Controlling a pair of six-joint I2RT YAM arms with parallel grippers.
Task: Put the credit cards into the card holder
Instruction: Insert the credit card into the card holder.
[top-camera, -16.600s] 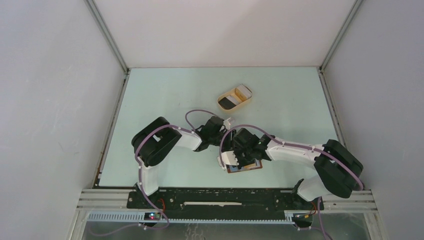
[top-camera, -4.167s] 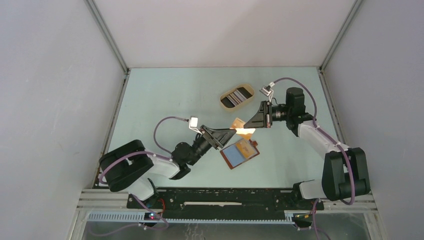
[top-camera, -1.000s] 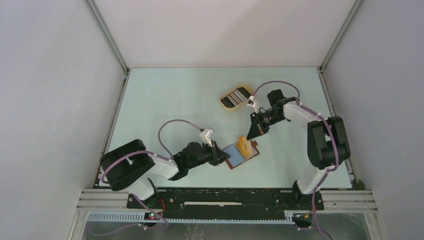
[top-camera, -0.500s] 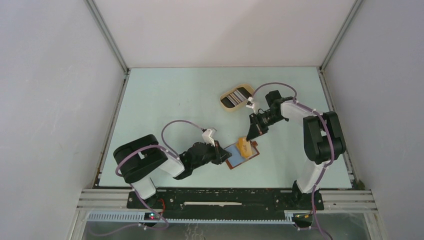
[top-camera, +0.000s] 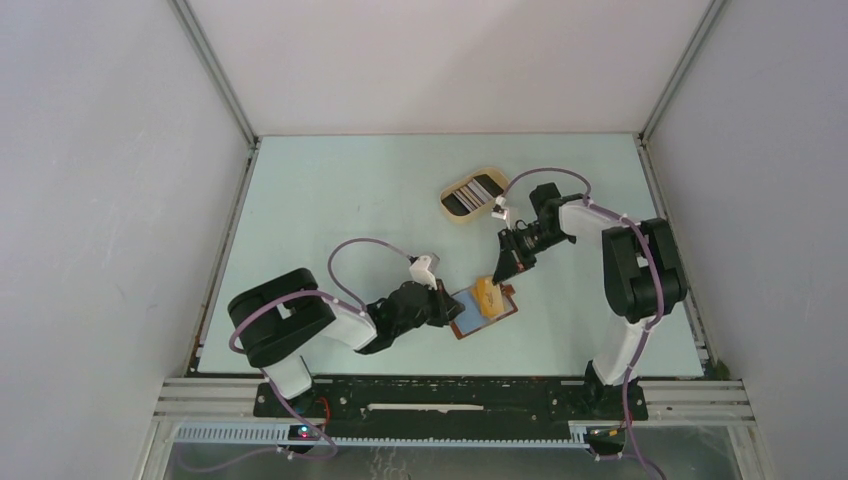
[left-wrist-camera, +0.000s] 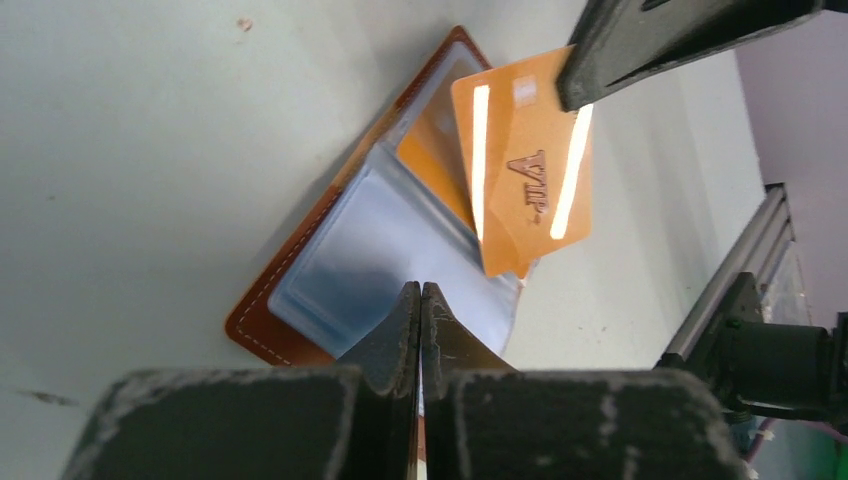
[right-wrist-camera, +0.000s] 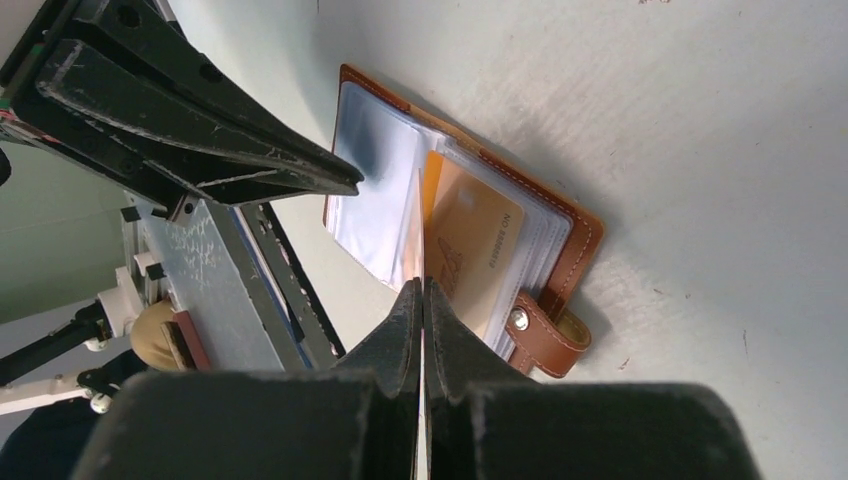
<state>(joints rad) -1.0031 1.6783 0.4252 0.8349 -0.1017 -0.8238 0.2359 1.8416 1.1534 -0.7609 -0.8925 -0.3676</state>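
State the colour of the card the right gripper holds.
Shiny orange card, lettered VIP; clearest in left wrist view.

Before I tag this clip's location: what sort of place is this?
Probably a robotics lab test cell: white panel walls in aluminium framing enclose a pale green table, with the left arm and right arm bolted along its near edge, working over a card holder.

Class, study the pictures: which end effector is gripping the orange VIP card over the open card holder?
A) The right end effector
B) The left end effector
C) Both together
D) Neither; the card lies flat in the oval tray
A: the right end effector is pinched shut on the orange VIP card over the open card holder, while the left end effector is shut at the holder's clear sleeves, apart from the card.
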